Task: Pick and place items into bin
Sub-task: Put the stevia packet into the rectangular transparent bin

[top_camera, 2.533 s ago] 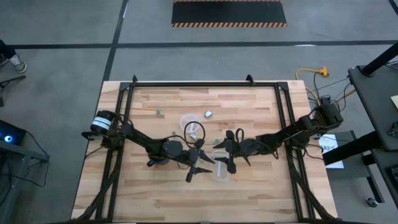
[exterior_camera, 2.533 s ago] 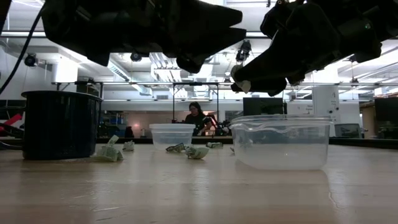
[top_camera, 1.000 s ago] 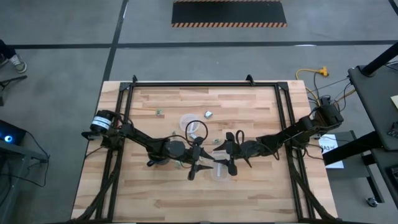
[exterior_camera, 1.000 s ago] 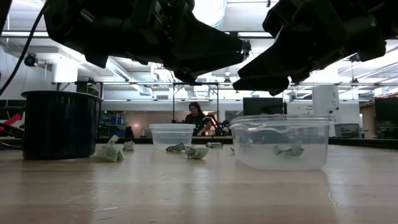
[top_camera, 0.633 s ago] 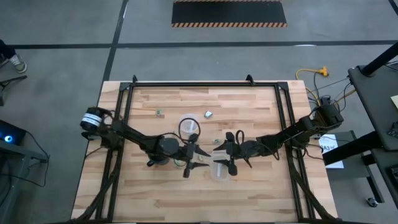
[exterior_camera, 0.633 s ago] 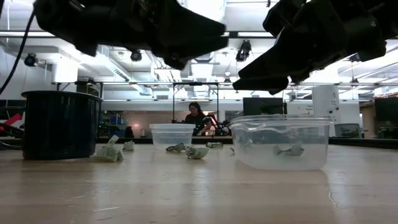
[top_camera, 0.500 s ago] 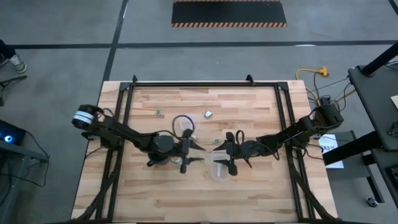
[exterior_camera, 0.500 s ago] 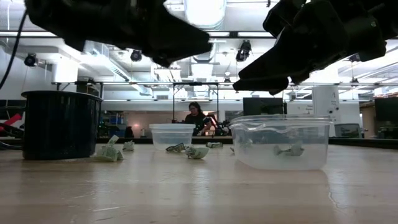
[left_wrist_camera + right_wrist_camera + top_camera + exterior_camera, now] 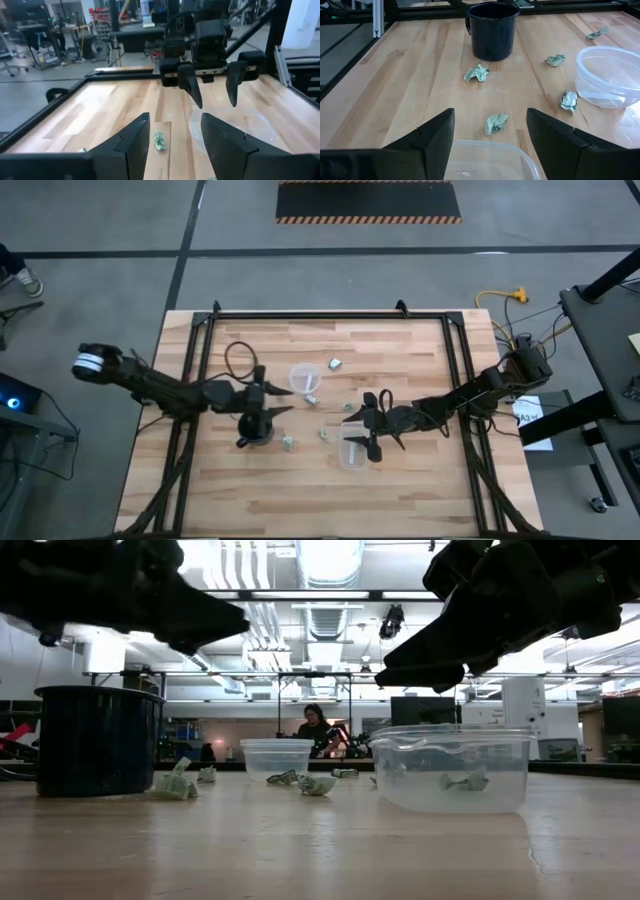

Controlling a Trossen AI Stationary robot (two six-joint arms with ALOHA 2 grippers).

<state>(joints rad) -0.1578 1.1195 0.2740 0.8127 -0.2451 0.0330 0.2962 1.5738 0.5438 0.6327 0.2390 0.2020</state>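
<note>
Several crumpled green scraps [image 9: 496,123] lie on the table [image 9: 400,480] between the black mug [image 9: 492,30] and two clear tubs; one scrap sits inside the nearer tub [image 9: 452,768]. Right gripper [image 9: 366,425] hovers above that tub, fingers spread, empty. Left gripper [image 9: 268,394], spread and empty, hangs above the mug.
</note>
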